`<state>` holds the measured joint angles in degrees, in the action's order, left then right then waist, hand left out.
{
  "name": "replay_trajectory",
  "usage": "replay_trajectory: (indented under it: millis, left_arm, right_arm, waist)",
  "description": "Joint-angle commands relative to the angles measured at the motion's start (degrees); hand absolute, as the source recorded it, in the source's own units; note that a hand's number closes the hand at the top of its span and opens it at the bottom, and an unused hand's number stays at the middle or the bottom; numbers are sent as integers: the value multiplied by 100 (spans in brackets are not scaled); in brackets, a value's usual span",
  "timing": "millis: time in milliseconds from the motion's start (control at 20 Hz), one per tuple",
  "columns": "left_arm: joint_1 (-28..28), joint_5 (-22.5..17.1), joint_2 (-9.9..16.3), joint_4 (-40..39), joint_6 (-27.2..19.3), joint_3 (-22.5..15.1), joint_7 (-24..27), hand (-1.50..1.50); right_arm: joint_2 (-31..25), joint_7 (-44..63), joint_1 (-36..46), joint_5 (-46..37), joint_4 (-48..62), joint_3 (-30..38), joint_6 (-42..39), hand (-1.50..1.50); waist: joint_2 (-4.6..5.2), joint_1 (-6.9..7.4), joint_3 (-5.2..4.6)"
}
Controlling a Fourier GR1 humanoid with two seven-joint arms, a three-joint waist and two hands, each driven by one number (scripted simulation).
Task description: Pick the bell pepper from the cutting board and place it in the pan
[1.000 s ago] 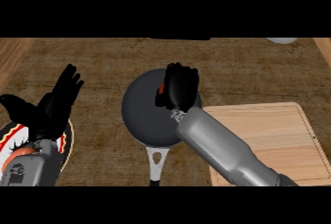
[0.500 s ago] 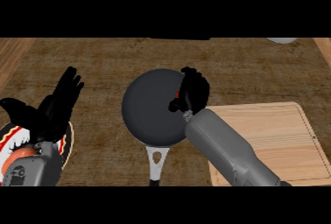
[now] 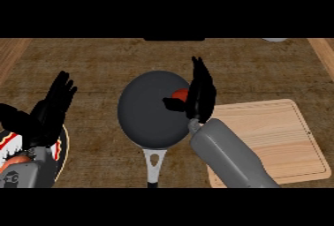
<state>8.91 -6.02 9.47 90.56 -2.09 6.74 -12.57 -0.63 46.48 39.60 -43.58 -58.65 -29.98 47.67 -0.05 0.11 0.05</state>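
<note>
Head view: your right robot hand (image 3: pixel 199 95) hangs spread above the pan (image 3: pixel 153 112), bell pepper (image 3: pixel 180 93) just beside its palm (mostly hidden). Withdrawing carelessly could knock the pepper out. Left robot hand (image 3: pixel 49 112) rests, fingers straight.

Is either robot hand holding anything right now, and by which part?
Nothing is held. The right robot hand is open over the pan, beside the bell pepper; the left robot hand rests open.

**Pepper mostly out of sight**

The right hand (image 3: pixel 199 92) covers most of the bell pepper (image 3: pixel 180 93), only a red sliver peeking out in the pan (image 3: pixel 153 112). The forearm hides part of the cutting board's (image 3: pixel 274 137) left side. A pale object (image 3: pixel 275 39), perhaps a bowl, is cut off up top.
</note>
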Motion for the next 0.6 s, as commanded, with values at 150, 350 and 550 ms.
replay_trajectory:
  millis: [150,350,550]
  left_arm:
    - [-119,-134,52,173,-41,175,-169,0]
    - [14,-76,30,323,-142,110,-355,0]
    - [220,61,-35,-5,-161,13,-226,0]
  right_arm:
    - [-513,-920,-1807,815,-2401,-17,695,-150]
    - [-838,-1632,-3092,1378,-3791,-533,911,-150]
    - [-1658,-2196,-4086,1958,-5006,-815,620,-150]
  waist:
    - [-59,-215,7]
    - [-41,-198,12]
    - [-9,-147,2]
